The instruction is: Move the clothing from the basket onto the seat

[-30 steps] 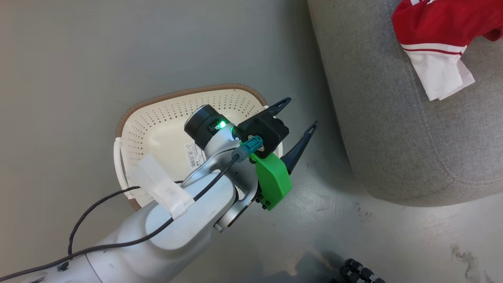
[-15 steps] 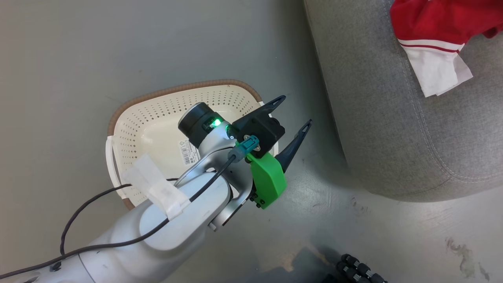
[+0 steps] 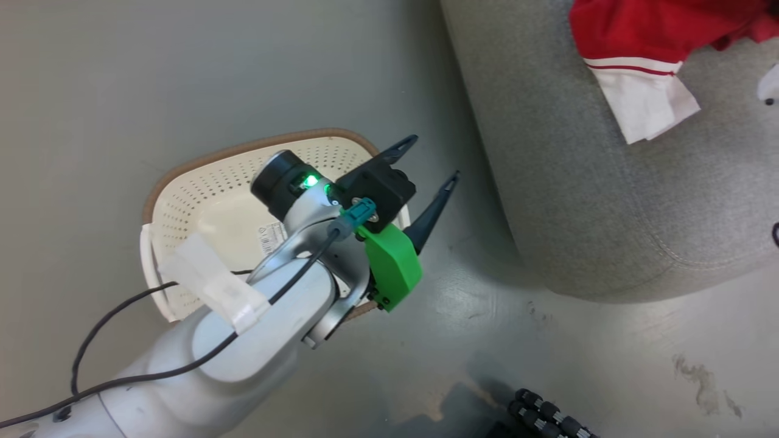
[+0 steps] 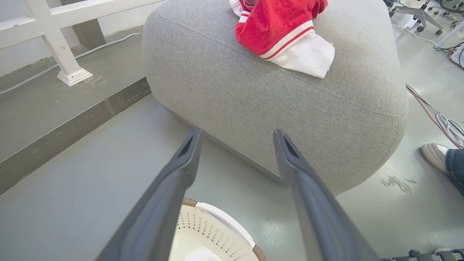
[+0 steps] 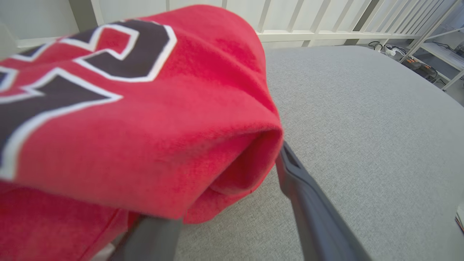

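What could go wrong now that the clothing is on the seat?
The jersey drapes over a finger of the open right gripper; pulling back may drag it off the seat. The shorts lie near the seat's rounded edge and could slide off if tugged. A person's shoe is close by: mind it when turning.

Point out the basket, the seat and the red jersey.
basket (image 3: 201, 182), head view, perforated inner wall.
seat (image 4: 253, 94), left wrist view, grey side fabric.
jersey (image 5: 163, 137), right wrist view, red fold below the number.
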